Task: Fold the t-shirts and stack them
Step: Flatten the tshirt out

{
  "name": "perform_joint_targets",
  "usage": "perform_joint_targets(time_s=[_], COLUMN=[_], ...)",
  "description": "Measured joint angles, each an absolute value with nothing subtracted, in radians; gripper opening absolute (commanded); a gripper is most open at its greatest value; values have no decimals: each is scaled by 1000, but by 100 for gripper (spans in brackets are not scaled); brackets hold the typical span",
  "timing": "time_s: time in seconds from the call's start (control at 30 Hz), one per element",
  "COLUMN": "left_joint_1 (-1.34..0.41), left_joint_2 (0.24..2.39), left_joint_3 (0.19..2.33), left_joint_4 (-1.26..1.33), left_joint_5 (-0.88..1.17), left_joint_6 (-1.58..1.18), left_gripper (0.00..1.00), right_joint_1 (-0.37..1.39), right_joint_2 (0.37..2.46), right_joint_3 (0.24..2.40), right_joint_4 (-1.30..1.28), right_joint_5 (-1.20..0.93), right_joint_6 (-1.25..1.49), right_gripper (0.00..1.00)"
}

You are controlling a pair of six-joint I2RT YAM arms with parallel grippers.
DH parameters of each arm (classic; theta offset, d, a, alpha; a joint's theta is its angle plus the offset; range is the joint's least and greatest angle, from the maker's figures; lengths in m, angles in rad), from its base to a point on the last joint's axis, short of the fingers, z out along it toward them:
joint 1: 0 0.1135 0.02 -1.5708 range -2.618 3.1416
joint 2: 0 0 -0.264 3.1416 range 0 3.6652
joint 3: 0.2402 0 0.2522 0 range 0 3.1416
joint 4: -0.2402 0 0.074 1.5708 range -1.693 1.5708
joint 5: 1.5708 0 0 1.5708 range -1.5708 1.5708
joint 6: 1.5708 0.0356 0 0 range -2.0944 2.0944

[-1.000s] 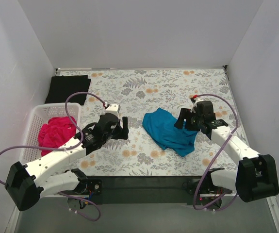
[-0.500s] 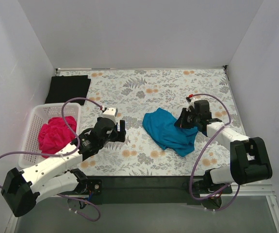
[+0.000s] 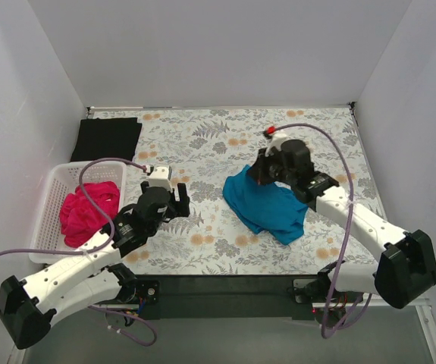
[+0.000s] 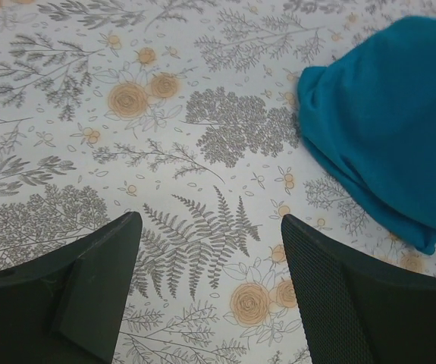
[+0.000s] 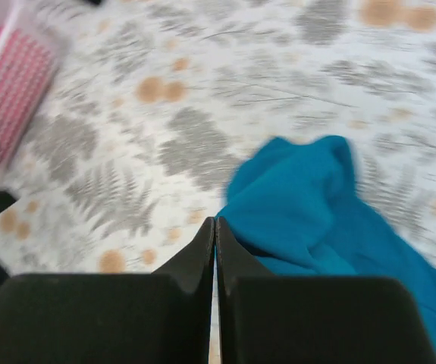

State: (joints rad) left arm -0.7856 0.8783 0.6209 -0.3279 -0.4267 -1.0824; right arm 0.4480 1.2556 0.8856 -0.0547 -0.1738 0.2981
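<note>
Teal shirt lies crumpled on the middle of the bench, its long axis running far-left to near-right. The right tool, fingers pressed together, hangs over its far-left corner and is the nearer. The left tool, spread wide, stands apart to the shirt's left.

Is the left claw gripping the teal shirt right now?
No, the left claw is wide open over the floral covering, and the teal shirt lies apart from it at the upper right.
</note>
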Motion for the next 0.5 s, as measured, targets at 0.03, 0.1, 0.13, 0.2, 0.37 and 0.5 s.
perform_joint_targets(time_s=[0.03,0.1,0.13,0.2,0.37,0.5], left_joint_1=[-784,-780,-779,-775,-772,-771], left_joint_2=[852,813,784,729,527,549], left_joint_3=[615,607,601,590,540,519], left_joint_4=[-327,-326,-323,-321,-274,-243], left_joint_5=[-456,-490,-515,-562,-705,-676], left_joint_6=[-1092,-1106,-1116,-1133,-1172,-1158], left_gripper=[73,73,73,72,70,71], right_joint_1=[523,687,763,895,1102,1066], right_joint_2=[1252,1262,1283,1346,1567,1500], right_joint_3=[900,919,928,952,1040,1048], right_joint_4=[-51,-50,-50,-53,-187,-257], right_joint_5=[-160,-132,-121,-105,-50,87], right_joint_6=[309,333,345,364,359,312], right_gripper=[1,1,1,1,61,61])
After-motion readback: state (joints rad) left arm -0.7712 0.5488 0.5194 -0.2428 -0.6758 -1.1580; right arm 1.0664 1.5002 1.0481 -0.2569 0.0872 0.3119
